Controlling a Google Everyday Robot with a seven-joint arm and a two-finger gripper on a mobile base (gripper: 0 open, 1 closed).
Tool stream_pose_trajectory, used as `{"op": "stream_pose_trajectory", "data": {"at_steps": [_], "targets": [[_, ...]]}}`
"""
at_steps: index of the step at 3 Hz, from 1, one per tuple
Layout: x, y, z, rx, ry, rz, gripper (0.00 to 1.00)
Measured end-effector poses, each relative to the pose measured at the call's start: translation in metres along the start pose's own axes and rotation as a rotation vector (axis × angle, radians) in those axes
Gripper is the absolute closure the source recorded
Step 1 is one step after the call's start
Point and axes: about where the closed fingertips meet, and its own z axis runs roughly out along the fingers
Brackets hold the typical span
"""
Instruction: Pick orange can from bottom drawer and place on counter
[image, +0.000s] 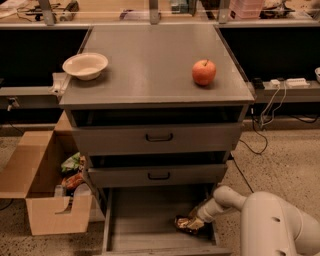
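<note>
Camera view: gripper (196, 221) sits low inside bottom drawer (142, 217), right side, up against orange can (183, 223) lying on drawer floor. Can't tell if it is clamped on can or apart. Arm comes in low from right, prob. to clear closed drawers above. Counter (150, 60) holds bowl (85, 65) left, apple (204, 72) right.

One raised front view — tilted down over the counter (150, 65) (pincer (193, 223) low-right, inside bottom drawer (145, 220)).

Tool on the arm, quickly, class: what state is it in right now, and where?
Tool: down in the bottom drawer, at the orange can; open or closed cannot be told.
</note>
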Motion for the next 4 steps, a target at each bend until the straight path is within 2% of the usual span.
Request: {"op": "stream_pose_trajectory", "data": {"at_steps": [2, 3, 4], "targets": [[0.007, -0.005, 0.009, -0.013, 0.032, 0.018, 0.11], [0.008, -0.006, 0.012, -0.013, 0.048, 0.020, 0.00], [0.009, -0.005, 0.018, -0.013, 0.065, 0.022, 0.00]]}}
